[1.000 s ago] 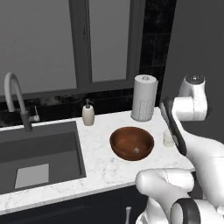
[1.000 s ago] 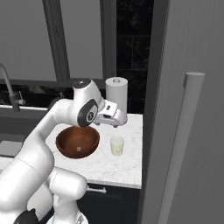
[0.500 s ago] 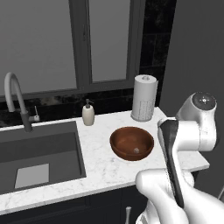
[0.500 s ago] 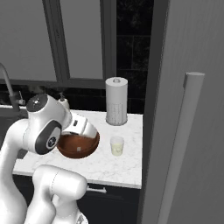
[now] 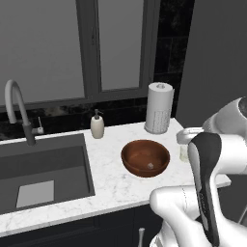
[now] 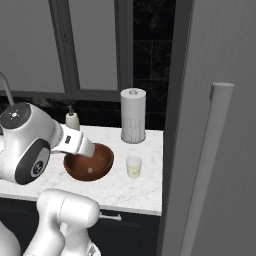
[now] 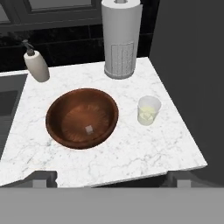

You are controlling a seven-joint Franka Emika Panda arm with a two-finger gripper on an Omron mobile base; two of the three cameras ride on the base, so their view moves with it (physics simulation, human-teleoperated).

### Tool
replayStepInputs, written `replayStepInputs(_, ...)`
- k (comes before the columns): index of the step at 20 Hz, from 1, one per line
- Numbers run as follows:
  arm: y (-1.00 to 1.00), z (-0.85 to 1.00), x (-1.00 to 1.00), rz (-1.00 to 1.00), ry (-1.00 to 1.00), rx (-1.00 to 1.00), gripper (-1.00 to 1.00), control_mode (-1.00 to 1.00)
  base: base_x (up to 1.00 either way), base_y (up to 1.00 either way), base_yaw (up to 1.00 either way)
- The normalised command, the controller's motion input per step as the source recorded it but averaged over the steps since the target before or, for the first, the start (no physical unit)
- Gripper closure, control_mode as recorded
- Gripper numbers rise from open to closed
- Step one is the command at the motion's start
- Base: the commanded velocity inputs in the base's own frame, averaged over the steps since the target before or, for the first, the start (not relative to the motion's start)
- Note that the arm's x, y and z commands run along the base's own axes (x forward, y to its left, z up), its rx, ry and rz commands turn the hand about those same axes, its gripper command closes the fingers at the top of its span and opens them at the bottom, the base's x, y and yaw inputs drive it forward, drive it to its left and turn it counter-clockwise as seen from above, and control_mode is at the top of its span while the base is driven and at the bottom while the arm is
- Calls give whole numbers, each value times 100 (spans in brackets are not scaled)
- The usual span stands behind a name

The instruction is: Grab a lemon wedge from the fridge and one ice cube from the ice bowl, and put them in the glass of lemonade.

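The reddish-brown ice bowl sits mid-counter with one pale ice cube on its bottom. The glass of lemonade stands just right of the bowl; in the left base view my arm covers part of the glass. My gripper hangs well back from the counter's front edge, above and in front of the bowl, open with nothing between its fingertips. The grey fridge is closed, bar handle facing me. The lemon wedge is out of view.
A tall paper-towel roll stands at the back, behind the glass. A cream soap dispenser is at the back left of the bowl. The sink and faucet lie left; the fridge wall bounds the counter's right.
My arm has swung back from beside the glass and paper-towel roll toward the base, the hand now pulled away from the counter. Bowl, ice cube and glass have not moved.
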Motion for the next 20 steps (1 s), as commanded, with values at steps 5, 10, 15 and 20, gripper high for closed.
replayStepInputs(5,4,-2,-3,1,-15,0,-100,-100,0,0,0)
replayStepInputs(10,0,-19,14,-1,0,0,-100,-100,0,0,0)
replayStepInputs(15,0,-21,-29,0,-8,0,-100,-100,0,0,0)
replayStepInputs(20,0,-33,-53,0,-10,0,-100,100,-19,0,0)
